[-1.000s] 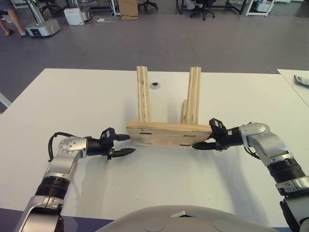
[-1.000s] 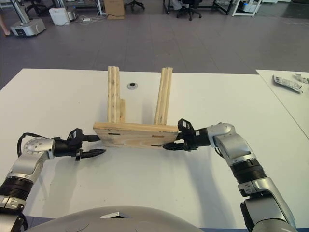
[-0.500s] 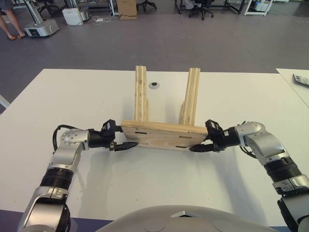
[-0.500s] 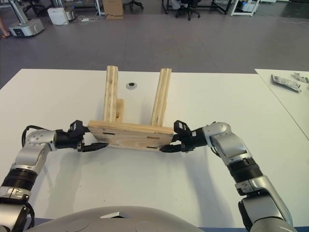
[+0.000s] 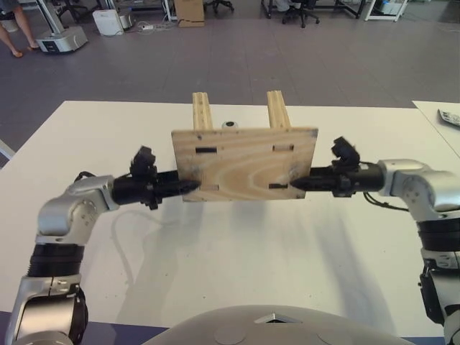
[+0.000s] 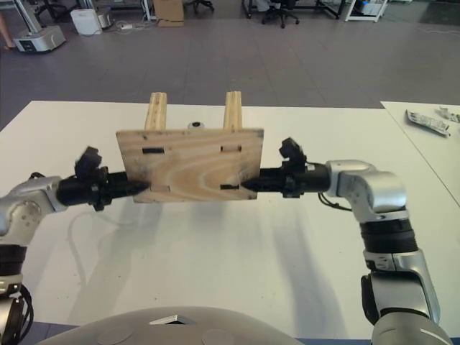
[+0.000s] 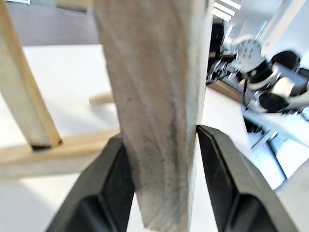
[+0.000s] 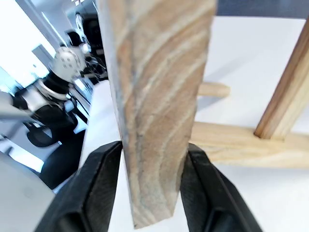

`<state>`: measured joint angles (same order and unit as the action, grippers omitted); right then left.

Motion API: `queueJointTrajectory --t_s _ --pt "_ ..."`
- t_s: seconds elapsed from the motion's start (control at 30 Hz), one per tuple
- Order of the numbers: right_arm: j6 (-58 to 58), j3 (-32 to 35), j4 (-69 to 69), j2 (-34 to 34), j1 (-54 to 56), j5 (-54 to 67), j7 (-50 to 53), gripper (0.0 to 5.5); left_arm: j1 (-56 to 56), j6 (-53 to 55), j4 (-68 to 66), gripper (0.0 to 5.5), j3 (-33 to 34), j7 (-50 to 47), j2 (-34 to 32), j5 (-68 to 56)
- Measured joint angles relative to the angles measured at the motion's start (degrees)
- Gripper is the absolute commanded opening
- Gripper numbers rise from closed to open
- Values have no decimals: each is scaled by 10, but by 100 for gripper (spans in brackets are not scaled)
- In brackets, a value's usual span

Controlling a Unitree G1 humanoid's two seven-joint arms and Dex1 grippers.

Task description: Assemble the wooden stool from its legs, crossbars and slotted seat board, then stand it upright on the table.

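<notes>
The assembled wooden stool hangs above the white table (image 5: 230, 266), held from both sides. Its slotted seat board (image 5: 244, 164) faces me, and the two upper legs (image 5: 200, 111) (image 5: 278, 110) point away. My left gripper (image 5: 188, 187) is shut on the board's left edge near the lower corner. My right gripper (image 5: 296, 185) is shut on the right edge. In the left wrist view the fingers (image 7: 108, 183) clamp the board's edge (image 7: 154, 96), with a leg (image 7: 21, 96) and a crossbar (image 7: 58, 150) behind. The right wrist view shows the same grip on the board (image 8: 154, 87).
A small round dark fitting (image 5: 229, 124) sits in the table just behind the board's top edge. A second white table with a crinkled plastic packet stands at the far right. Open grey floor lies beyond the table's far edge.
The stool has come off the table and tipped, so the seat board now faces me. My left gripper, apart from the board a second ago, has closed on its left edge.
</notes>
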<state>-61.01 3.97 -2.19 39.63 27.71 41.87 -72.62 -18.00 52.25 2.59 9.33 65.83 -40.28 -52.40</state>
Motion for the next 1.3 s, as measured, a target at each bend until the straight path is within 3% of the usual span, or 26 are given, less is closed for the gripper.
queueJointTrajectory --t_s 0.07,0.13,0.2,0.27,0.4,0.63,0.8,0.87,0.97,1.07,1.23,1.3 --pt "-59 52 -1 -7 51 56 37 174 -59 101 -4 184 45 -73 2 -87" --pt "-87 89 1 -22 81 96 65 166 -96 132 -32 177 79 -136 13 -163" --pt "-140 141 43 -74 120 150 147 158 -142 134 -91 154 117 -268 56 -284" --pt "-173 213 124 -147 182 197 279 157 -177 105 -104 144 133 -417 102 -373" --pt "-179 317 190 -221 218 233 480 157 -179 42 -86 143 134 -658 178 -471" --pt "-141 441 222 -349 235 304 840 160 -178 -53 -72 144 127 -936 250 -516" --pt "-111 445 171 -399 276 331 1107 290 -183 -90 -69 265 107 -1056 268 -525" --pt "-97 427 152 -413 277 330 1181 331 -188 -74 -90 301 87 -1050 263 -501" --pt "-102 404 148 -398 276 348 1188 331 -199 -28 -133 301 75 -928 202 -439" --pt "-111 387 149 -332 281 389 1139 331 -213 -19 -120 301 64 -769 109 -318" --pt "-97 356 149 -244 333 439 1048 331 -279 -45 -17 301 63 -649 82 -242" --pt "-76 317 126 -196 323 382 990 331 -266 -92 20 301 54 -614 55 -152"
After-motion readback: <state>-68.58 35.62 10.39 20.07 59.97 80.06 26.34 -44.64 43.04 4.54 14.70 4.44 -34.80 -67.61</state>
